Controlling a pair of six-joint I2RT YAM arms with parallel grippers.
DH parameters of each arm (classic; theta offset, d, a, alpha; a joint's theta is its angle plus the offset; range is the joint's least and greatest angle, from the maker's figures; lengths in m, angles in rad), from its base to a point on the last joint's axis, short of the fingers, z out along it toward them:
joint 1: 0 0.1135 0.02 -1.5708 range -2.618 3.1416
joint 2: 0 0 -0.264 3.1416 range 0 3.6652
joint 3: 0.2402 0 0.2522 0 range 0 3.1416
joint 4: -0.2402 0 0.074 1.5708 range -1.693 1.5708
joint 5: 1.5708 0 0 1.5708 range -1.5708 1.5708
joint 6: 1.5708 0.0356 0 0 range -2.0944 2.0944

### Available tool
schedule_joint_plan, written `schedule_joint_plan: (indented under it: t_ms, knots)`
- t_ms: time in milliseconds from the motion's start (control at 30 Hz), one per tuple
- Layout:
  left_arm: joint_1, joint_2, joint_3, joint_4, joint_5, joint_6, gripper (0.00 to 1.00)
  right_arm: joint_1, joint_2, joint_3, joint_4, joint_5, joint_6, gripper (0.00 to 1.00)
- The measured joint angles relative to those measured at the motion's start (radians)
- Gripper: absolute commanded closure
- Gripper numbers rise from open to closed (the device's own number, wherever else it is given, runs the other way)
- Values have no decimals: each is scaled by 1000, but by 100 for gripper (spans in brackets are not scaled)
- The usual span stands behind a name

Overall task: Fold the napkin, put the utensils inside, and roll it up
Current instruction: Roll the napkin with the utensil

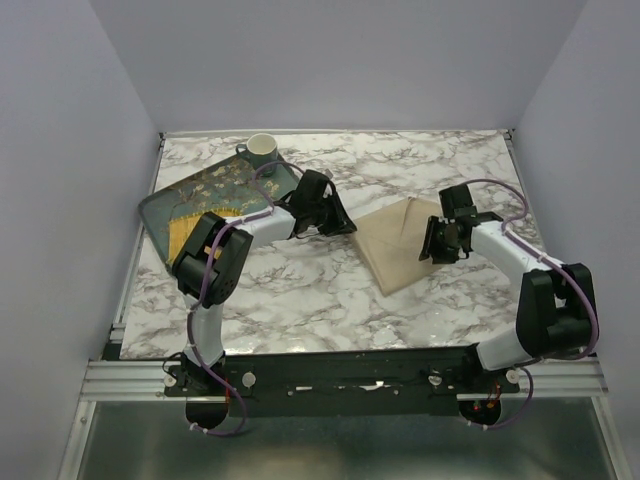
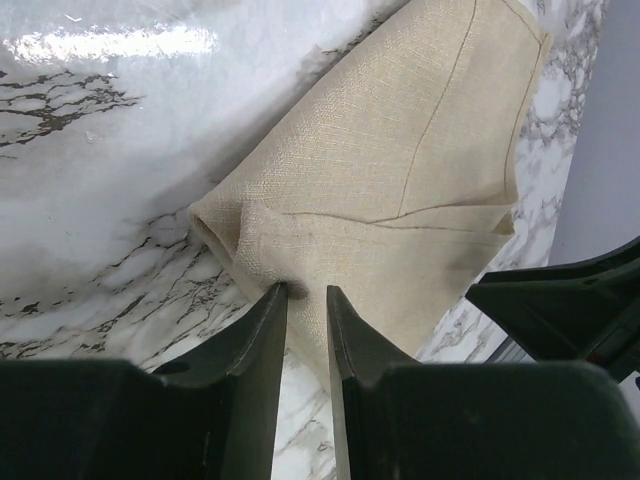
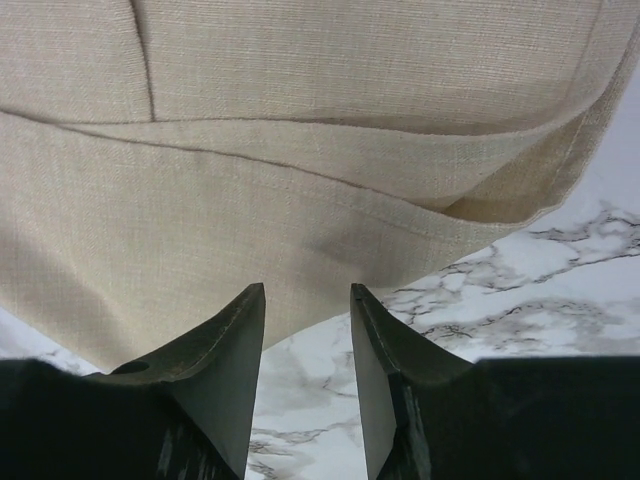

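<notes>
The beige napkin point(image 1: 398, 243) lies folded on the marble table, right of centre. My left gripper point(image 1: 343, 226) reaches its left corner. In the left wrist view the jaws point(image 2: 307, 290) stand a narrow gap apart, with the napkin's point(image 2: 400, 150) edge running between the tips. My right gripper point(image 1: 432, 247) hovers at the napkin's right side. Its fingers point(image 3: 307, 288) are open, with the cloth's point(image 3: 300, 120) hem just past the tips and bare marble between them. No utensils show in any view.
A dark teal floral tray point(image 1: 170, 205) sits at the far left, with a yellow patch on its near part. A teal cup point(image 1: 262, 150) stands on its back corner. The right arm's black body point(image 2: 560, 310) shows beside the napkin in the left wrist view.
</notes>
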Motion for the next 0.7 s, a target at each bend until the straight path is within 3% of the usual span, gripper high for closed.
schedule_joint_plan:
  t_ms: [167, 333, 400, 433, 533, 700]
  knots:
    - [0, 18, 19, -6, -1, 12, 70, -10, 47, 17, 0, 14, -4, 60]
    - [0, 27, 24, -14, -7, 21, 65, 0, 76, 56, 3, 1, -61, 55]
    - [0, 27, 26, -23, -13, 29, 57, 18, 65, 68, 0, 3, -89, 50]
    - [0, 27, 33, -44, -18, 37, 45, 30, 58, 73, -3, 5, -99, 48]
    - [0, 23, 49, -79, -32, 46, 30, 109, 12, 101, -29, 32, -124, 43]
    - [6, -106, 48, -183, -86, 76, 24, 354, -33, 211, -85, 132, -124, 38]
